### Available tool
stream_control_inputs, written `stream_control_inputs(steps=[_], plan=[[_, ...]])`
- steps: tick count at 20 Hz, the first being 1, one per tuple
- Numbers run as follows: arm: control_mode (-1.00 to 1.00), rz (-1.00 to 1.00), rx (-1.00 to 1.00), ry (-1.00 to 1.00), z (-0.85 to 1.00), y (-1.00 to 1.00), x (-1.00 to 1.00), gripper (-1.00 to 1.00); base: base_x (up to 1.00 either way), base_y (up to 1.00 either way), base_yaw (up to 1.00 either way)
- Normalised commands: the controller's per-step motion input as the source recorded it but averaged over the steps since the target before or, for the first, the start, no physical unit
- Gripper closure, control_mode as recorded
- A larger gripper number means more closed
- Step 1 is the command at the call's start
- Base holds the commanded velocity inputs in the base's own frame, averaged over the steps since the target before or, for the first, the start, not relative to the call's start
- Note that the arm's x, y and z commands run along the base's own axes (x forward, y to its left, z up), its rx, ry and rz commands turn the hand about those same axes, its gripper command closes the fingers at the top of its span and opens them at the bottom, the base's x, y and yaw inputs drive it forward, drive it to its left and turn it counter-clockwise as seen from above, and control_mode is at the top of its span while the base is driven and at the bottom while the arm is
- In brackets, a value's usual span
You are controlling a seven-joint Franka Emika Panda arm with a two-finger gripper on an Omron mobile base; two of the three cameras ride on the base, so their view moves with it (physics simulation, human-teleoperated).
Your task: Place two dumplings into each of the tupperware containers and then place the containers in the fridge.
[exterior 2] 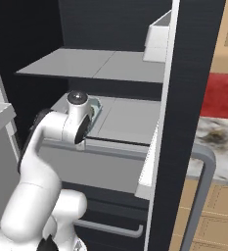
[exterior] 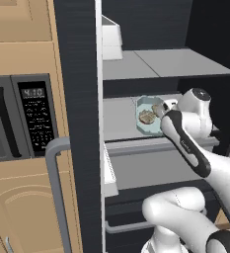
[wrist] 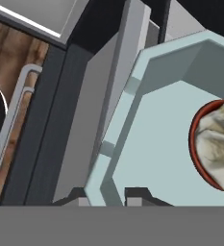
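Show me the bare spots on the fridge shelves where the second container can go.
Middle shelf: bare grey stretch between the open door side and the container. Upper shelf: bare across its width, past the white bin. Crowded: the middle shelf's far side, where the gripper clamps the container's rim.

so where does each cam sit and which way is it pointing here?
Left base view: behind the arm to its left, facing into the open fridge; the arm rises lower right, reaching to the container on the middle shelf; microwave at left.
Right base view: behind the arm to its right, facing the same shelves; the arm rises lower left.
Hand view: on the hand, looking along the gripper, shut on the container's rim; a dumpling lies inside.
Shared: both base views show the fridge, arm and container.
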Motion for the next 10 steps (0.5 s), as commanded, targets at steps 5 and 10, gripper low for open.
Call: stream_control_inputs(steps=[5, 10], plan=[[-1.00, 0.02, 0.00, 0.00, -0.48, 0.00, 0.34, 1.00, 0.00, 0.00, 0.00], [-1.00, 0.00, 0.00, -0.06, -0.18, 0.00, 0.34, 1.00, 0.00, 0.00, 0.00]])
